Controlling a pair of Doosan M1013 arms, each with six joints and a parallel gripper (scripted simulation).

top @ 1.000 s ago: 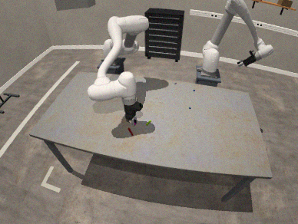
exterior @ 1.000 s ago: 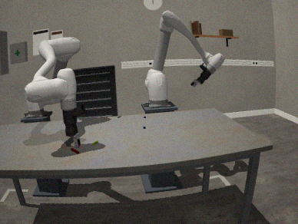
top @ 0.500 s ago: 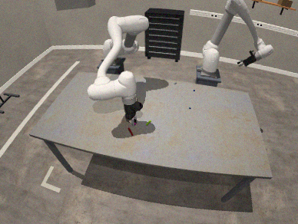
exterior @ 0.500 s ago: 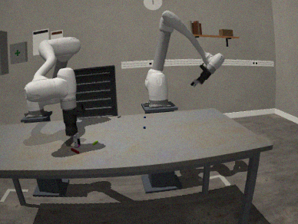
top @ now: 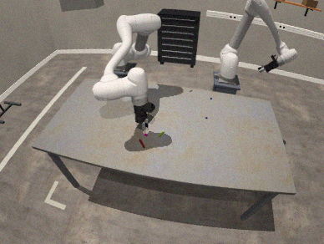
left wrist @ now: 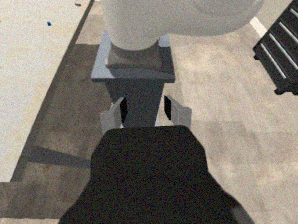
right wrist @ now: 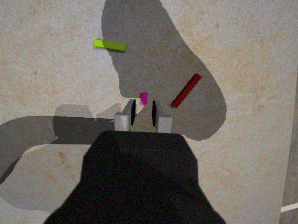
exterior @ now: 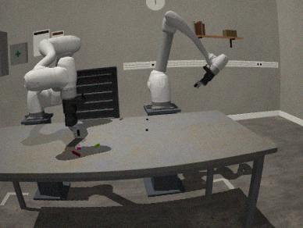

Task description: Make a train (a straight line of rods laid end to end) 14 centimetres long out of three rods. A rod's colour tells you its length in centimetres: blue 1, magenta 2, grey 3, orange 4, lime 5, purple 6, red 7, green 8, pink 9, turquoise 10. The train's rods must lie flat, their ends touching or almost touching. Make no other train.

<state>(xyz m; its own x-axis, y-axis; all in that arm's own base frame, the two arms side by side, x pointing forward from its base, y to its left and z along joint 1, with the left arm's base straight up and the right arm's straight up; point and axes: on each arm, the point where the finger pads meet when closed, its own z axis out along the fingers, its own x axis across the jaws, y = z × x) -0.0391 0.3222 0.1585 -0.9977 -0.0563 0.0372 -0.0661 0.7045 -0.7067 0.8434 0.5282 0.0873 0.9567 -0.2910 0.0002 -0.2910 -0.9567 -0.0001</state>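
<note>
Magenta rod (top: 146,134) (exterior: 79,148) (right wrist: 144,98) lay just beyond the right fingers (top: 145,130) (exterior: 78,133), which stood partly spread. Lime rod (top: 161,134) (exterior: 97,145) (right wrist: 110,45) lay upper left in the right wrist view. Left fingers (top: 261,68) (exterior: 197,85) were spread wide.

Black drawer cabinet (top: 179,38) (exterior: 98,93) (left wrist: 278,54) against grey wall (top: 134,25) (exterior: 101,31). White-lined grey floor (top: 25,88) (exterior: 269,137) (left wrist: 220,150). Orange shelf (top: 297,5) (exterior: 219,37) mounted high.

A grey tabletop (top: 234,146) (exterior: 176,148) (left wrist: 30,75) (right wrist: 250,50) with tan, rusty blotches carries a lime rod (top: 161,134) (exterior: 97,145) (right wrist: 110,46), a red rod (top: 142,144) (exterior: 76,154) (right wrist: 186,91) and a short magenta rod (top: 145,134) (exterior: 79,147) (right wrist: 144,98), lying flat near one another, none touching. Well apart from them lie two tiny blue blocks, one (top: 206,118) (exterior: 147,130) farther in from the arms' edge than the other (top: 210,99) (exterior: 147,119) (left wrist: 49,23). A small dark grey piece (top: 190,91) (exterior: 121,119) (left wrist: 77,4) lies near that edge.
</note>
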